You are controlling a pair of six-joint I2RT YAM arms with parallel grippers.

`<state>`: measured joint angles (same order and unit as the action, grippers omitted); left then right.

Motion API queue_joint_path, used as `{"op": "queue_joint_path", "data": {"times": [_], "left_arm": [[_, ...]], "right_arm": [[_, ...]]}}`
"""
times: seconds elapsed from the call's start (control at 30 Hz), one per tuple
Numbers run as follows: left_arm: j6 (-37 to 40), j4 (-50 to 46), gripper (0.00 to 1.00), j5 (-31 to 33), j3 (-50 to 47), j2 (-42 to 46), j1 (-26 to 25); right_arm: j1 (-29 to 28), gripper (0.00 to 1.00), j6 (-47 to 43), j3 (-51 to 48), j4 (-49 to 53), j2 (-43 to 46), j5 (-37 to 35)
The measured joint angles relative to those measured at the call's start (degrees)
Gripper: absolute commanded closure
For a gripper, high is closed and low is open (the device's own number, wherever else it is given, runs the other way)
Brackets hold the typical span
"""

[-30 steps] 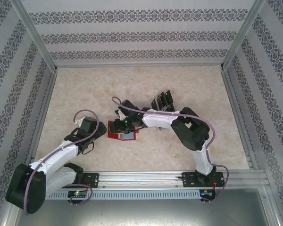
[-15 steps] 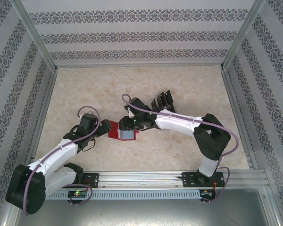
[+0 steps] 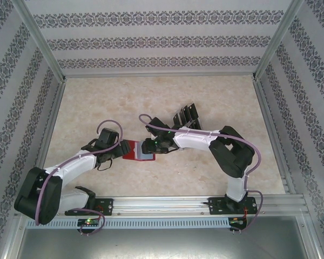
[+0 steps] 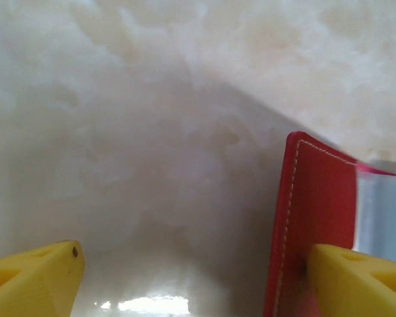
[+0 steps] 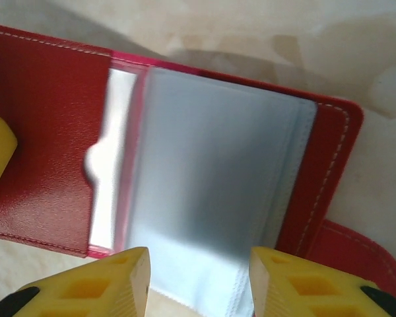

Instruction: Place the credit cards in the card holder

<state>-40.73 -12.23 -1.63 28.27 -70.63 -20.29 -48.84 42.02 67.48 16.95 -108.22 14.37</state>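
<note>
On the surface the open red card holder looks limp, with slick sleeves; best held by its stitched cover edge. Credit cards stand beyond it. The left end effector gapes at its left edge; the right end effector hangs half-open above it.

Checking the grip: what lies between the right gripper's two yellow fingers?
The greyish plastic sleeves of the open red folding wallet, seen in the right wrist view.
</note>
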Motion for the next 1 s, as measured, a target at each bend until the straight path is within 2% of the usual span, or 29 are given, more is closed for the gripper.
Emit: {"op": "queue_joint_path", "data": {"times": [0.4, 0.57, 0.7, 1.0], "left_arm": [[-2.38, 1.99, 0.15, 2.84, -1.18, -1.16, -1.05], [-2.64, 2.51, 0.16, 3.58, -1.53, -1.11, -1.42], [-2.82, 2.58, 0.16, 3.65, -1.55, -1.11, -1.46], [-2.82, 2.82, 0.16, 3.78, -1.68, -1.11, -1.46]], "right_arm": [[-0.02, 0.56, -0.20, 2.08, -0.02, -2.16, 1.09], [-0.07, 0.49, -0.46, 2.36, 0.63, -2.16, 1.03], [-0.17, 0.47, -1.16, 2.43, 2.49, -1.36, -0.87], [-0.44, 0.47, -1.95, 3.80, 4.81, 1.18, -3.41]]}}
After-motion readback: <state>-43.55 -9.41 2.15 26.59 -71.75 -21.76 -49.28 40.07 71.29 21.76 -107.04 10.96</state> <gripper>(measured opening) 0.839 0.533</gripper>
